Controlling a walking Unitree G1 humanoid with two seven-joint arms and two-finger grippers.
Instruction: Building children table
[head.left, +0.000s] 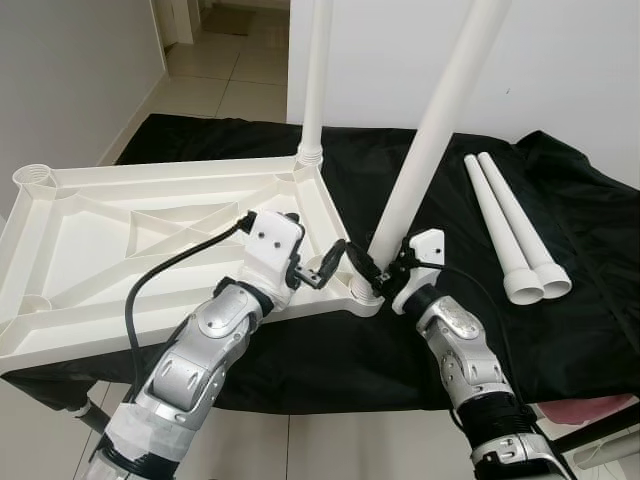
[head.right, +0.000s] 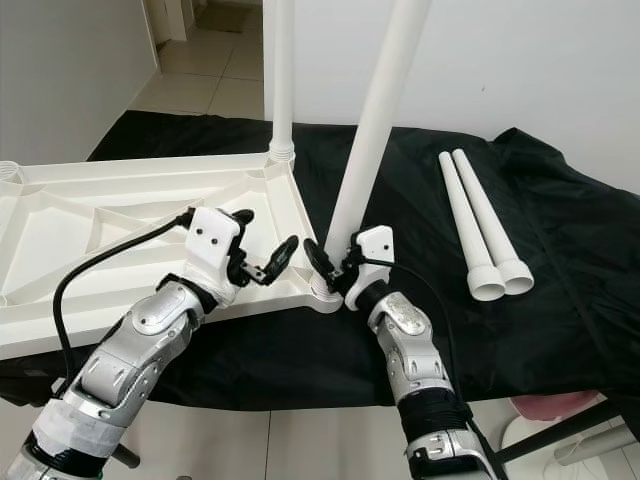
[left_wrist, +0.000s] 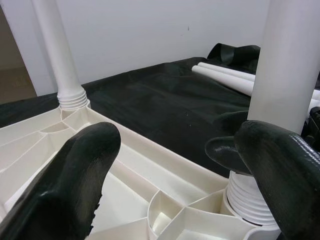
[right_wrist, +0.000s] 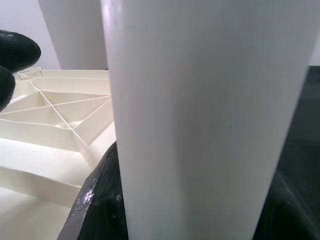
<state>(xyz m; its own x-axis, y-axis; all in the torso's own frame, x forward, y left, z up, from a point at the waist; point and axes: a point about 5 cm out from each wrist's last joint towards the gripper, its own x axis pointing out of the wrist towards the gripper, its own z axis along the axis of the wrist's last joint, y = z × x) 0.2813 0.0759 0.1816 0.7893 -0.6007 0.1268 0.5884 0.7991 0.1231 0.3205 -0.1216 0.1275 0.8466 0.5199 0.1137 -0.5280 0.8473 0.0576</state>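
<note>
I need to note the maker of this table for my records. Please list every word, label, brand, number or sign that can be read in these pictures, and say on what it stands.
None can be read.
Upturned white tabletop: plain ribs, no marking.
Leg in the right gripper: plain white.
Leg in the far corner: plain white.
Two loose legs on the black cloth: no print.
Left gripper housing: no legible label.
</note>
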